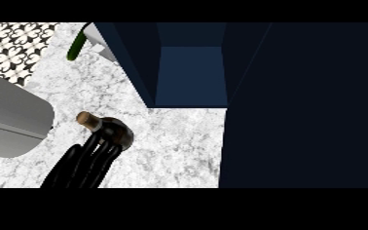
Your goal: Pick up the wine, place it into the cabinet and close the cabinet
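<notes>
A dark wine bottle with a cork top stands upright on the marble counter. My left hand comes in from the lower left, its black fingers stretched out in front of the bottle's lower body and hiding part of it. The dark blue cabinet stands open just right of and beyond the bottle, its inside showing. Its open door fills the right side of the view. My right hand does not show.
A grey, rounded object sits at the left edge. A green long vegetable leans by a white object near the cabinet's left wall. Patterned tiles show at the top left.
</notes>
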Tool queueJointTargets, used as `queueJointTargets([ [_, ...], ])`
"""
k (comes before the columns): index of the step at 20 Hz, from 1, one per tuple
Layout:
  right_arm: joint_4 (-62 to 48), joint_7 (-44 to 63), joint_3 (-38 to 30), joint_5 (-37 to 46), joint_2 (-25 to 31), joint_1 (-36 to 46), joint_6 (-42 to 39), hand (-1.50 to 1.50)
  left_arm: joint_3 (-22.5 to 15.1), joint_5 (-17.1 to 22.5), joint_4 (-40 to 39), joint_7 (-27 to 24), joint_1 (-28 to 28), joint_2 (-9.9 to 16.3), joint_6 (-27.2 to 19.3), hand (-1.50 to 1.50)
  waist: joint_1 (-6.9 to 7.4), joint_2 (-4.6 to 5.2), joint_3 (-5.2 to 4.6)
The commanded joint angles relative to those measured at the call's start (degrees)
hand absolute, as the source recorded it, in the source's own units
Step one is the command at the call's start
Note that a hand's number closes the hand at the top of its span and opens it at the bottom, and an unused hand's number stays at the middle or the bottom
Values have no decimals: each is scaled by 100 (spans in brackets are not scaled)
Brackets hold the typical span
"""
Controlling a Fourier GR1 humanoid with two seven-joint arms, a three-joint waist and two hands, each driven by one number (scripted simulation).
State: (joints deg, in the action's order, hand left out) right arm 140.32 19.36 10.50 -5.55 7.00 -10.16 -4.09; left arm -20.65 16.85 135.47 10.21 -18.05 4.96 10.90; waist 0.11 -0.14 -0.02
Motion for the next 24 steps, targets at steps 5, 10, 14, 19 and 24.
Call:
queueJointTargets([
  [5,581,855,-134,-184,12,328,107,-150,-295,13,940,697,-257,-9,-470,-150,15,-1,0],
  [10,190,1043,-168,-28,-20,981,230,-150,254,518,1036,954,-3,107,-547,-150,26,10,-1],
  [14,557,1071,-100,32,-70,688,263,-150,546,407,911,1150,294,89,-705,-150,-7,6,1],
  [19,676,1239,67,143,-151,710,325,-150,808,399,843,1258,490,9,-849,-150,-8,1,0],
  [24,517,1131,186,422,-230,768,411,-150,1617,857,639,1423,719,134,-748,-150,-13,5,0],
])
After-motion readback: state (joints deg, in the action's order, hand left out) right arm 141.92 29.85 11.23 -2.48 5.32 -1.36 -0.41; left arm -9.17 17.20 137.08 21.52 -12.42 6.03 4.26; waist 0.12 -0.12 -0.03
